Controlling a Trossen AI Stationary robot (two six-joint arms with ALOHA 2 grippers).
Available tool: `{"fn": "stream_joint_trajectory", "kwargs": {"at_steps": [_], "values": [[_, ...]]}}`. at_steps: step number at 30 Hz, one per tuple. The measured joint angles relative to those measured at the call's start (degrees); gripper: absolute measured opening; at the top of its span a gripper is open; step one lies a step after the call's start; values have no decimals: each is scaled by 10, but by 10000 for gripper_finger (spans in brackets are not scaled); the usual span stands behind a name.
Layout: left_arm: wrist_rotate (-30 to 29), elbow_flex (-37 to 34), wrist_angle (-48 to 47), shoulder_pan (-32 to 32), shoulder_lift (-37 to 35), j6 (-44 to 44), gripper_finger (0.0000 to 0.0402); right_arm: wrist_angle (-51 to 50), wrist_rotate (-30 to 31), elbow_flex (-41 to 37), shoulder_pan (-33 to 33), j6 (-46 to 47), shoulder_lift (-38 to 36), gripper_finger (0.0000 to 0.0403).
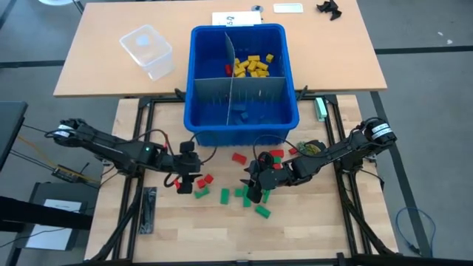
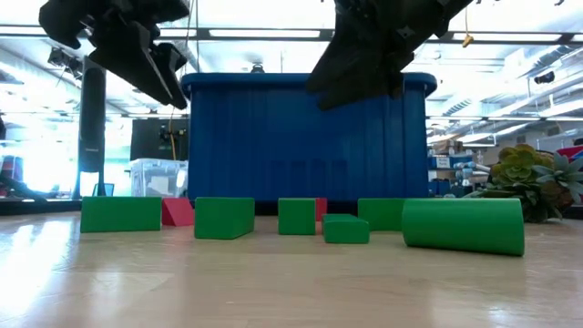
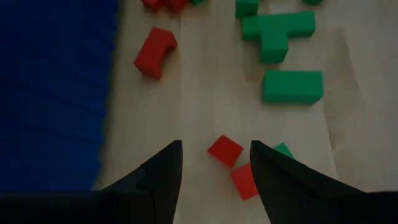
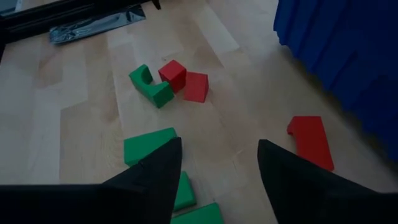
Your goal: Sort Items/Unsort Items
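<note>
Picking cleanly from this scatter calls, I judge, for dropping each gripper straight over a single block with one finger on either side, so that neighbours are not nudged or caught along with it. The left gripper (image 1: 188, 179) hovers above the table with its fingers (image 3: 163, 180) parted and nothing between them; in its wrist view a small red cube (image 3: 224, 151) lies on the wood right ahead of the gap, with a second red block (image 3: 242, 181) and a green one touching or nearly so, and that crowding is the risk. The right gripper (image 1: 256, 182) also hangs above the table, jaws apart and empty, over the green blocks (image 1: 244, 195). The loose items are short bricks, arches and wedges in red and green, matte with soft corners, strewn on the wooden table (image 1: 318, 229) just in front of the blue bin (image 1: 244, 127). Inside the bin, grey dividers (image 1: 236, 94) split it into compartments; a heap of yellow blocks (image 1: 253, 66) with a red one beside it fills a far compartment.
</note>
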Motion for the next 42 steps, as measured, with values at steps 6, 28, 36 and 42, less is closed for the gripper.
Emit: {"fn": "stream_joint_trajectory", "kwargs": {"at_steps": [6, 28, 36, 42], "values": [[12, 0, -32, -1, 47, -57, 197, 0, -8, 0, 1, 0, 0, 238], [112, 0, 24, 5, 223, -179, 197, -11, -4, 0, 16, 4, 0, 238], [107, 1, 49, 8, 262, -181, 197, -13, -2, 0, 16, 5, 0, 233], [94, 2, 77, 8, 263, -161, 196, -14, -2, 0, 16, 5, 0, 233]]}}
